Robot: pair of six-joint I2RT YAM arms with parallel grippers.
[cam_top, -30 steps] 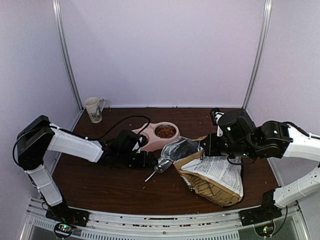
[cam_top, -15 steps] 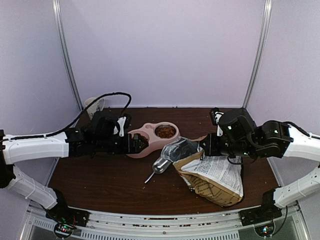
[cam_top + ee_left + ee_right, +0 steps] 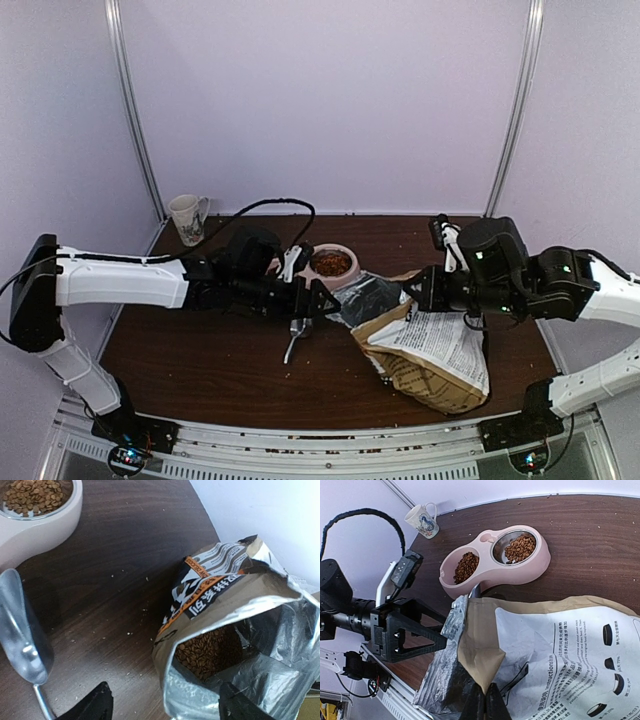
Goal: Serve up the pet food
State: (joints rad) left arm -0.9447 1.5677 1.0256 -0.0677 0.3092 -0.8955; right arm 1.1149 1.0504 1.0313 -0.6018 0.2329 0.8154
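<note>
The pet food shows as brown kibble inside the bag's open mouth [image 3: 207,650] and in both cups of the pink double bowl [image 3: 466,566]. The tan paper bag [image 3: 435,350] lies on its side, its foil-lined mouth facing left. My right gripper [image 3: 485,706] is shut on the bag's upper paper flap and holds the mouth open; it also shows in the top view [image 3: 412,294]. My left gripper [image 3: 167,706] is open and empty, its jaws either side of the bag's mouth [image 3: 320,296]. A metal scoop [image 3: 25,630] lies on the table left of the bag.
The pink double bowl [image 3: 345,280] stands just behind the bag's mouth and my left gripper. A white mug [image 3: 187,217] stands at the far left corner. The scoop's handle [image 3: 292,347] points toward the front edge. Crumbs lie scattered on the dark wooden table [image 3: 200,350].
My left arm has swung from the left of the bowl rightward to the bag's mouth. The scoop has shifted a little to the left. My right gripper has kept its hold on the bag.
</note>
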